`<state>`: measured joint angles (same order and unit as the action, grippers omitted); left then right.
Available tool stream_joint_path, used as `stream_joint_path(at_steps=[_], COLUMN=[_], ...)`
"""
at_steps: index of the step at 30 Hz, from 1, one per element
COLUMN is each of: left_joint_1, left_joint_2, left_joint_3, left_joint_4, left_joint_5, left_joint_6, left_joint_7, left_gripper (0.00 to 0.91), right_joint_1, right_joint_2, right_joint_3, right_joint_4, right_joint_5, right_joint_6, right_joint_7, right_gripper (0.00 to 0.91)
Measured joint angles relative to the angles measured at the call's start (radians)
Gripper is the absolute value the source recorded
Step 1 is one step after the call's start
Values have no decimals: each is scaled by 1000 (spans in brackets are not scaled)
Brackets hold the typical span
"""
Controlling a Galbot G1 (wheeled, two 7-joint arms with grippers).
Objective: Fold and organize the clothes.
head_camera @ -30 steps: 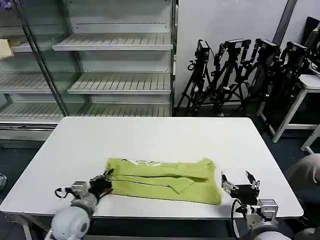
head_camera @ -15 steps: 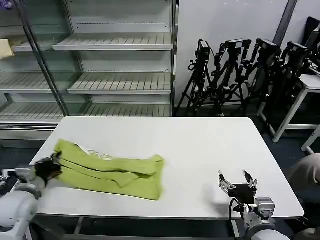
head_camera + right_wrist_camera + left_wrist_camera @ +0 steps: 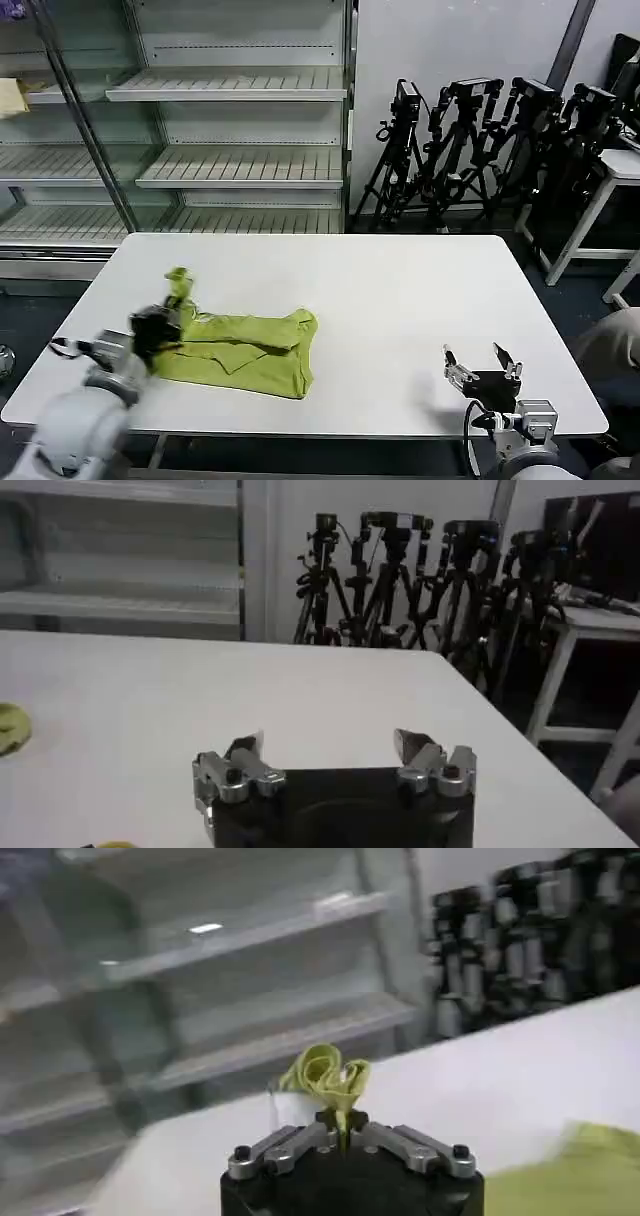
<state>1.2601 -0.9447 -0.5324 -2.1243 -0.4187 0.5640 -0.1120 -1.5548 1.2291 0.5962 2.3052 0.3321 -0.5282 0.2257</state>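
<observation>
Fabric of the lime-green T-shirt [image 3: 245, 345] lies folded into a long, rumpled band on the left half of the white desk [image 3: 400, 300], toward its near edge, with one end lifted off the surface. In the head view the left tool [image 3: 160, 325] sits at that raised end, above the desk's near-left part, and a small tuft of cloth stands up just beyond it. The left wrist view gives the detail the head view lacks: the two fingers [image 3: 300, 1141] are pressed together, clenched on a bunched curl of the shirt that pokes up between them, while more green cloth shows at the frame's lower corner. The right tool [image 3: 482, 368] hovers over the desk's near-right corner, well apart from the shirt; its fingers stand spread and released with nothing between them, which the right wrist view [image 3: 330, 762] confirms against bare white desk. That view also catches a sliver of green at its left edge. Behind the desk stand metal shelves [image 3: 235, 160] with a small pale yellow cloth [image 3: 12, 97] on one shelf at far left, and a cluster of black tripods [image 3: 490, 140] against the wall. Nothing lies between either tool and the shirt.
</observation>
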Motion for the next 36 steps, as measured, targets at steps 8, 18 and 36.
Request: stream_joint_path(at_steps=[8,18,36], left_joint_1=[-20,-51,-93], left_joint_2=[-75,-112,-136], left_joint_3=[210,326,359], left_joint_4=[-34,-22,-12], left_joint_5=[55,79,23], left_joint_6=[6,10,-77], left_joint_7=[-6,-14,-21], left_gripper=[20,907,907], right_joint_1=[-1,3,6], right_joint_2=[4,11,8], right_joint_3=[14,10,2], right_joint_4=[-12,-16,-1], right_joint_5=[0,-5,-6], right_joint_6=[4,5,1], right_joint_7=[-1,-1,-2], right_gripper=[907,907,907])
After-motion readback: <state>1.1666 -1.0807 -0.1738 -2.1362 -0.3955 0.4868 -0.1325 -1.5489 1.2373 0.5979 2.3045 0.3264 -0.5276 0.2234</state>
